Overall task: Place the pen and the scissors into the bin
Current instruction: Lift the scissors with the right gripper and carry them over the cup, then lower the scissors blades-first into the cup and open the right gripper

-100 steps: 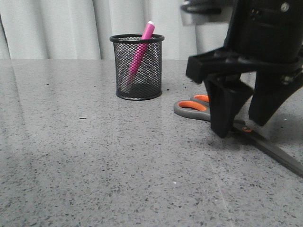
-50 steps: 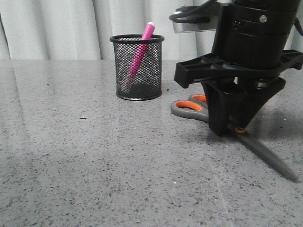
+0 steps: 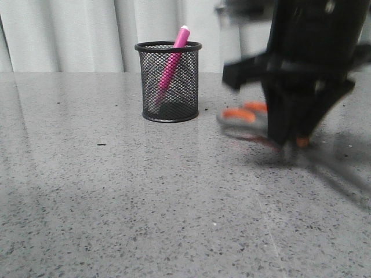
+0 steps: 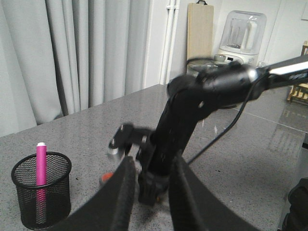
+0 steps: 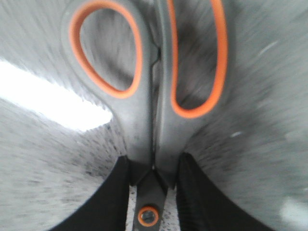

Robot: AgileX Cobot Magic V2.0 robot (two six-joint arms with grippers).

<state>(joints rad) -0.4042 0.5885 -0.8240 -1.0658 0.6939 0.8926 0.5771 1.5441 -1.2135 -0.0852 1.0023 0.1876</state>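
The pink pen stands tilted inside the black mesh bin, its tip above the rim. My right gripper is to the right of the bin, blurred by motion, and shut on the scissors near their orange pivot. In the right wrist view the fingers press both sides of the scissors just below the orange-lined handles, around the gripper's middle. My left gripper is open and empty, held high. Its view shows the right arm, the bin and the pen.
The grey speckled table stretches in front of and left of the bin. A pale curtain hangs behind the table. The right arm's cable trails over the table. A blender stands far off.
My right gripper, already low over the scissors' pivot, closed on them. Now it is blurred and moving, and the scissors' handles sit slightly higher and further right.
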